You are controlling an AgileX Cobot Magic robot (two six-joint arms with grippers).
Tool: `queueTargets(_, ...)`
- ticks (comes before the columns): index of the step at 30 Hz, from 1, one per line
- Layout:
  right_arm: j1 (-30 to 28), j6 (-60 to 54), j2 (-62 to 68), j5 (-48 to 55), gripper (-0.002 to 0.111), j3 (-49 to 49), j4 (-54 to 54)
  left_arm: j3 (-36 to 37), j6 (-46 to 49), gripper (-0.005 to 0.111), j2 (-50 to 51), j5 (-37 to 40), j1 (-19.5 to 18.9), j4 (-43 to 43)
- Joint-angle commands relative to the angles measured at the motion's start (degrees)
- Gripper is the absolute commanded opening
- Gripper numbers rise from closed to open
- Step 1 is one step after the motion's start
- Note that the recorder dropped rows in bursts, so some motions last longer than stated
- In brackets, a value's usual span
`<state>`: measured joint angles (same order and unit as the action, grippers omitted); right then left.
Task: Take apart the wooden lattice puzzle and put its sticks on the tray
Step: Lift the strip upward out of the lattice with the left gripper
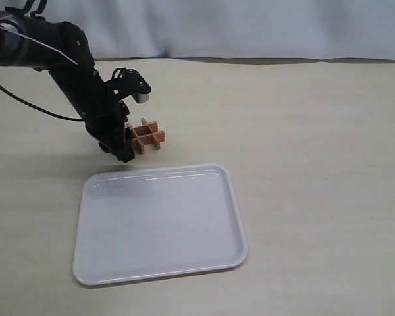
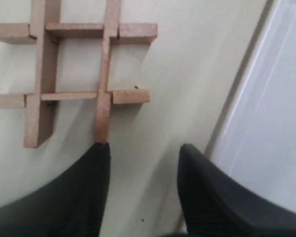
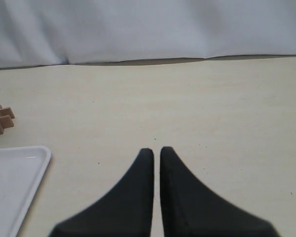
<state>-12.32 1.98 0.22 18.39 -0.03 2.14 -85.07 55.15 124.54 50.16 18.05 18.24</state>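
Tabletop (image 1: 316, 131), pale and faintly grained, is seen under everything, with a white backdrop (image 1: 250, 26) hung beyond its far edge.

The tray (image 1: 158, 224), white and glossy, is laid flat on the near side of the left claw (image 2: 144, 150), close by. In the left wrist view its rim runs just beside one finger. Nothing is noted on it.

The left arm (image 1: 72, 66), black, is angled down towards the table from the upper left of the exterior view.

Left claw: released. The two dark fingers (image 2: 89, 187) are spread apart, with bare table showing between them and nothing gripped.

Right claw (image 3: 156, 149): fingers drawn together to a thin slit, nothing between them. It is held over bare table; the tray corner and the puzzle are seen well off to one side of it.

The wooden lattice puzzle (image 2: 69, 96) is lying flat on the table directly ahead of the left claw's fingertips, beyond the tray's far rim. All four sticks (image 2: 42, 74) are interlocked in the hash shape. One stick end appears to be met by the tip of one left finger; the other finger is clear of the wood.
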Motion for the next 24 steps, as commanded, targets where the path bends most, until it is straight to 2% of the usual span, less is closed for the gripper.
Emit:
queueTargets(1,-0.5,-0.6,-0.2,-0.9,0.004,0.0,0.1,-0.3,0.1,0.042,0.4,-1.9,0.0,0.3)
queueTargets(9,-0.5,-0.6,-0.2,-0.9,0.004,0.0,0.1,-0.3,0.1,0.042,0.7,-4.5,0.0,-1.3)
queueTargets(20,-0.5,-0.6,-0.2,-0.9,0.004,0.0,0.1,-0.3,0.0,0.041,2.2,-8.9,0.0,0.6)
queueTargets(22,-0.5,-0.6,-0.2,-0.9,0.004,0.0,0.1,-0.3,0.0,0.034,2.7,-9.3,0.0,0.6)
queueTargets(24,-0.5,-0.6,-0.2,-0.9,0.004,0.0,0.1,-0.3,0.0,0.018,2.9,-9.4,0.0,1.4)
